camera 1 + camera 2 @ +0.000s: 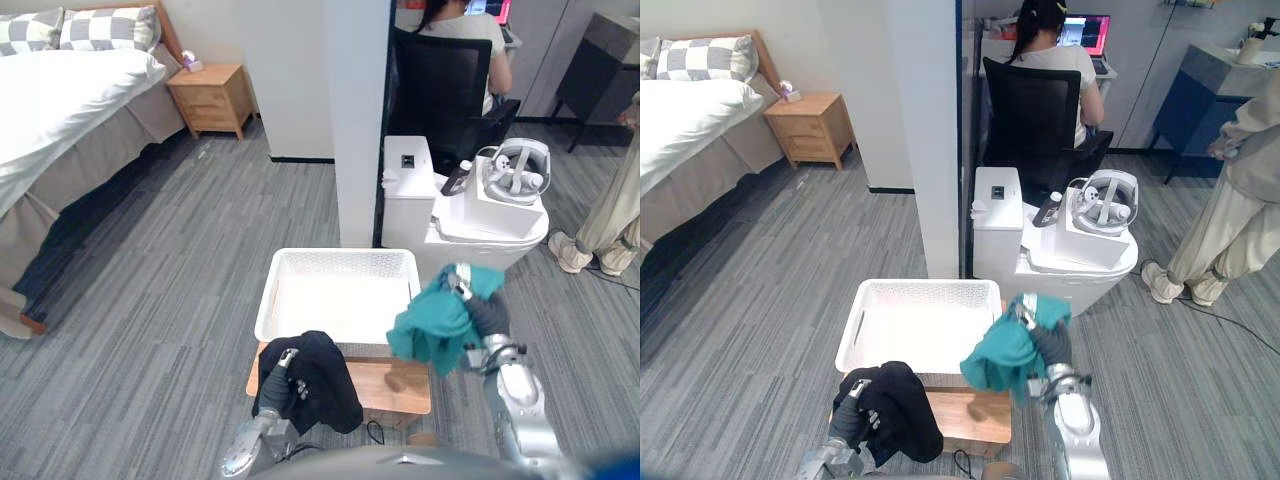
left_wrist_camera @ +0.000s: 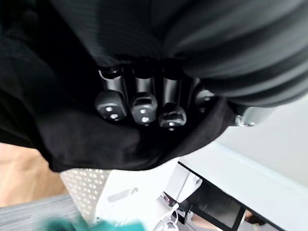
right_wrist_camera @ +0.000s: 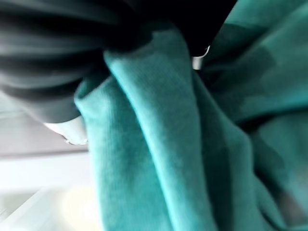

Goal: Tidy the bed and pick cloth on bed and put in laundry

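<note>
Teal cloth (image 1: pixel 432 325) hangs bunched in the right hand's (image 1: pixel 484 312) curled fingers beside the white laundry basket's (image 1: pixel 340 262) right edge, lower centre, while the left hand's (image 1: pixel 283 362) fingers clench black cloth (image 1: pixel 325 385) below it.

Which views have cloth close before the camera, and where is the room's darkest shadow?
Right wrist view: the teal cloth, gripped by the right hand, hangs before the camera. Left wrist view: the black cloth, in the curled left hand, darkens it. Left eye view: the deepest shadow lies under the bed.
</note>
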Robot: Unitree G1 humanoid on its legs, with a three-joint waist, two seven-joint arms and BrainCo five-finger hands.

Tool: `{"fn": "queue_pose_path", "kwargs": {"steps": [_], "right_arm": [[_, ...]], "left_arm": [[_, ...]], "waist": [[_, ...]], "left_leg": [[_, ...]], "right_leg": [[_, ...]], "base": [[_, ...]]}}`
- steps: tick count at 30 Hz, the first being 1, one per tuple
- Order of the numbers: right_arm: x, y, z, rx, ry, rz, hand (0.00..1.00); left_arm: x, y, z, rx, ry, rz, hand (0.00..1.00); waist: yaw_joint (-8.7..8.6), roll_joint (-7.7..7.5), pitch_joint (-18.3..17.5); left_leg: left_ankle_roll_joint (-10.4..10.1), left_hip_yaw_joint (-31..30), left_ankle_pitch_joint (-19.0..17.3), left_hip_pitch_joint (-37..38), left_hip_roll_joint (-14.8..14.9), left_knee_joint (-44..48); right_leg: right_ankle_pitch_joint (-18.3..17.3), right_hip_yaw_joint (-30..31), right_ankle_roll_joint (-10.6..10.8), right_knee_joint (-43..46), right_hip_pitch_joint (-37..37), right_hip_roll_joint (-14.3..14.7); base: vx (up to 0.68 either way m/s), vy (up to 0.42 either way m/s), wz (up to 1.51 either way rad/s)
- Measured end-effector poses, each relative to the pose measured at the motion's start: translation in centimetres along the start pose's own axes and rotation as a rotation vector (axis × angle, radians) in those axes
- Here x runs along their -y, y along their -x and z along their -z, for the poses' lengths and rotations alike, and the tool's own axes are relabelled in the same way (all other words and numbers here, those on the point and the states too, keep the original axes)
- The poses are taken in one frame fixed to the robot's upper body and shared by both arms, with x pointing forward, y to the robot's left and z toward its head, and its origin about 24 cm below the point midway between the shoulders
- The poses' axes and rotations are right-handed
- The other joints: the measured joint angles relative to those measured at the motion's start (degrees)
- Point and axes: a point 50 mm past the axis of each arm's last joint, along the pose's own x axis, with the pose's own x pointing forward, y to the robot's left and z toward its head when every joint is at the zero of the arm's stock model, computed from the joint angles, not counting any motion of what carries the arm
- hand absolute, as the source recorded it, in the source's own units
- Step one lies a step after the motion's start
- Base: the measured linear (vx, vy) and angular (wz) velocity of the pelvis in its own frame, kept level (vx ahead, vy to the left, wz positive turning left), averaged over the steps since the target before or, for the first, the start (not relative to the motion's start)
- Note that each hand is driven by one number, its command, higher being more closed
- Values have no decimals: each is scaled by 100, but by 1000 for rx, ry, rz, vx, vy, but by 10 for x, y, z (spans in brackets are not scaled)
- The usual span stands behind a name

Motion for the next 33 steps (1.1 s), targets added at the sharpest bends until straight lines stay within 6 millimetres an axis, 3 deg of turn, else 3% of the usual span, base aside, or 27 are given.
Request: {"fn": "queue_pose_path", "kwargs": {"steps": [4,9,15,20,23,26,29,33], "right_arm": [[-5,-29,-22,85,18,-67,100],[-13,-51,-40,117,28,-132,100],[-32,-72,-51,103,64,-256,100],[-48,-85,-47,71,68,-314,100],[-56,-97,-46,51,79,-306,100],[-69,-118,-65,117,156,-287,100],[-73,-134,-85,182,174,-252,100],[-61,-150,-88,162,189,-174,100]], "left_arm": [[-5,5,11,-63,-5,-14,100],[-9,11,21,-115,-18,-17,100],[-7,13,24,-135,-46,19,100],[-8,14,24,-137,-51,26,100],[-8,4,12,-108,-81,46,100],[-1,-11,-15,-23,-117,92,100],[6,-25,-41,71,-144,126,100],[10,-40,-66,138,-186,127,100]], "waist": [[143,-149,-64],[211,-195,-113],[291,-206,-117],[365,-216,-72],[446,-268,59],[534,-333,359],[597,-264,877],[596,-143,1408]], "left_leg": [[-6,-6,78,13,-102,-183],[93,-24,145,56,-261,-307],[153,-164,292,49,-387,-495],[153,-262,319,37,-397,-503],[147,-434,395,-187,-397,-479],[133,-528,581,-761,-398,-489],[129,-576,740,-1176,-398,-494],[125,-591,891,-1616,-410,-466]], "right_leg": [[370,65,109,-552,172,-67],[751,73,239,-1202,487,-217],[1029,-29,303,-1678,686,-338],[1084,-130,307,-1817,798,-350],[1140,-290,245,-1831,693,-364],[1271,-360,198,-1821,177,-365],[1323,-400,219,-1755,-222,-371],[1340,-385,198,-1500,-789,-389]], "base": [[-53,98,-4],[-46,98,4],[-39,42,9],[-7,0,13],[-43,-20,26],[-121,-31,23],[-117,-29,17],[-30,-16,5]]}}
